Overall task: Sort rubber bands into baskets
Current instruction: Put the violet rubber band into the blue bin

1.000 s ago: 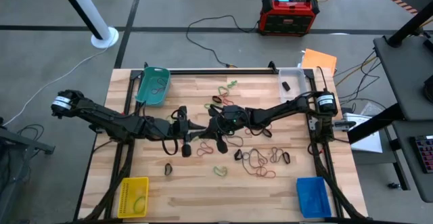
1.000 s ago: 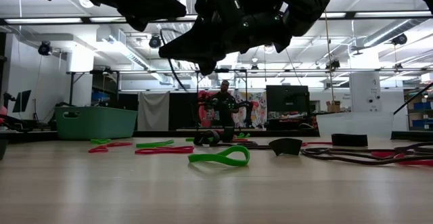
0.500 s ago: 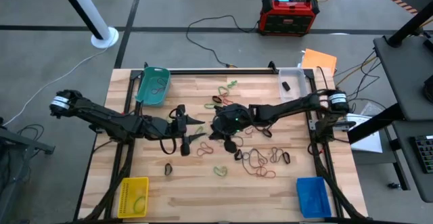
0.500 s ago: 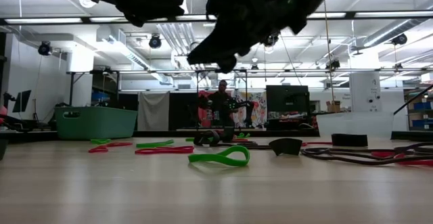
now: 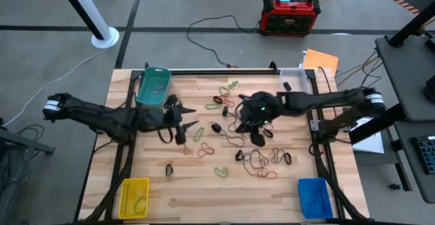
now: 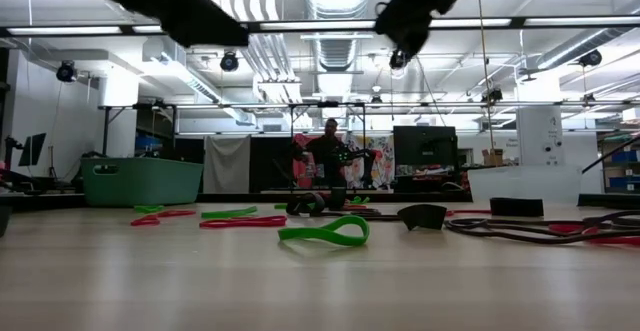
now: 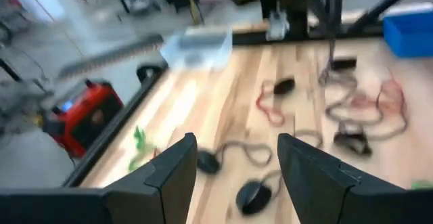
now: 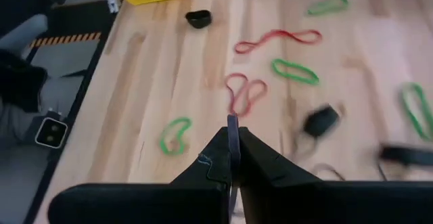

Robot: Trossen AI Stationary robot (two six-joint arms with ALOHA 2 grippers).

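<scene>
Behind the table we see a bright workshop with a person standing far off, and a red-and-black box sits on the floor beyond the table's far edge. Across the wooden top, rubber bands lie scattered around the middle in red, green, black and brownish loops; one green band lies nearest the low camera. We find the four baskets at the corners: the teal basket at the far left with a few bands inside, the clear basket at the far right, the yellow basket at the near left holding a green band, and the blue basket at the near right. Our left gripper hovers left of centre with its fingers spread and grasping nothing. Our right gripper hangs over the middle with its fingers clenched together on a thin dark band.
</scene>
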